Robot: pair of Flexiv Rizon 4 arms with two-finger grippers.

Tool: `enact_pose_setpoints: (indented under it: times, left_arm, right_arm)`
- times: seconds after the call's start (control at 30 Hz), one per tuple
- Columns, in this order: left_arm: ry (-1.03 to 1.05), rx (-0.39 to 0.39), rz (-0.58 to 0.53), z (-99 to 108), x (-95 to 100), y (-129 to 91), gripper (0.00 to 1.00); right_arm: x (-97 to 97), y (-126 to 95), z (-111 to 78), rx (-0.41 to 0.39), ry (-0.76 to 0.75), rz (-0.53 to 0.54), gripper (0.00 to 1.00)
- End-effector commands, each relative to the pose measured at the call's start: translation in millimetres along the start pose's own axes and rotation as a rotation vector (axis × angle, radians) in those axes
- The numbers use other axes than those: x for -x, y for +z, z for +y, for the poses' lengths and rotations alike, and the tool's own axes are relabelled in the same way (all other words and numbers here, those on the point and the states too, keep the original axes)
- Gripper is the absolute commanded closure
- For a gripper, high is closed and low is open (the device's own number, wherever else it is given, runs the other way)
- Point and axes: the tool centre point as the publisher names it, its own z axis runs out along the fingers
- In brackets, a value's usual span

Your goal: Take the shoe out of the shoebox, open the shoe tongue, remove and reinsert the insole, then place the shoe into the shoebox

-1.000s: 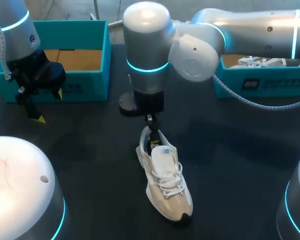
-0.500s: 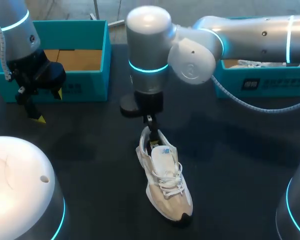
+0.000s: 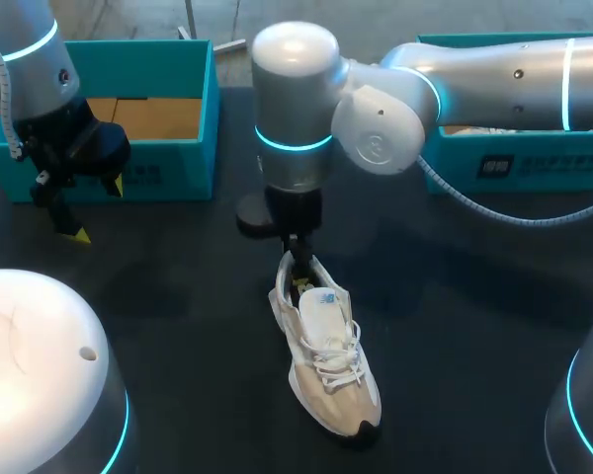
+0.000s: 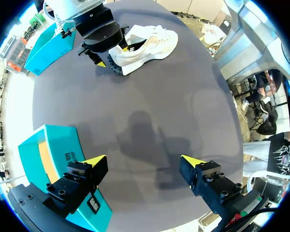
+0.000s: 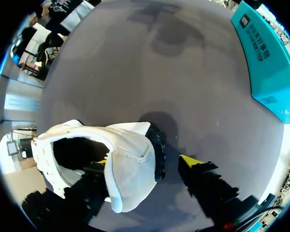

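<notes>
You have the white shoe [image 3: 328, 360] standing on its sole in the middle of the dark table [image 3: 178, 306], outside and well apart from both teal boxes. Its toe points toward the robot and its heel toward the far side. The pale tongue [image 3: 321, 311] lies forward over the laces, just ahead of the shoe's opening. Your right arm comes in from the right, reaches past the middle and points down at the heel. The right gripper [image 3: 296, 275] straddles the heel wall, with one finger down inside the opening and the other outside, behind the heel. In the right wrist view the outer fingertip [image 5: 191, 161] stands just clear of the black heel edge, so this gripper is spread rather than pinching. Your left gripper [image 3: 76, 232] hangs at the table's left, just in front of the left shoebox [image 3: 158, 176], its fingers wide apart over bare tabletop. The right shoebox [image 3: 494, 166] sits at the far right, partly behind your right arm.
</notes>
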Motion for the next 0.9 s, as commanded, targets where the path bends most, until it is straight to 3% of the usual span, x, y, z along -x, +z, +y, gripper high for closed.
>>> enact_pose_setpoints:
  times: [0.03, 0.4, 0.73, 0.9]
  left_arm:
    - [-0.001, 0.003, 0.0, -0.2, -0.3, 0.2, 0.0]
    - [-0.001, 0.003, 0.0, -0.2, -0.3, 0.2, 0.0]
    - [-0.001, 0.003, 0.0, -0.2, -0.3, 0.2, 0.0]
    - [-0.001, 0.003, 0.0, -0.2, -0.3, 0.2, 0.0]
  right_arm:
    - [-1.5, 0.6, 1.2, 0.001, 0.005, -0.005, 1.0]
    - [-5.9, -15.2, -1.5, -0.019, 0.031, -0.046, 1.0]
    - [1.2, -75.2, -31.4, -0.101, 0.07, -0.151, 1.0]
    - [5.3, -103.8, -49.2, -0.079, 0.087, -0.185, 1.0]
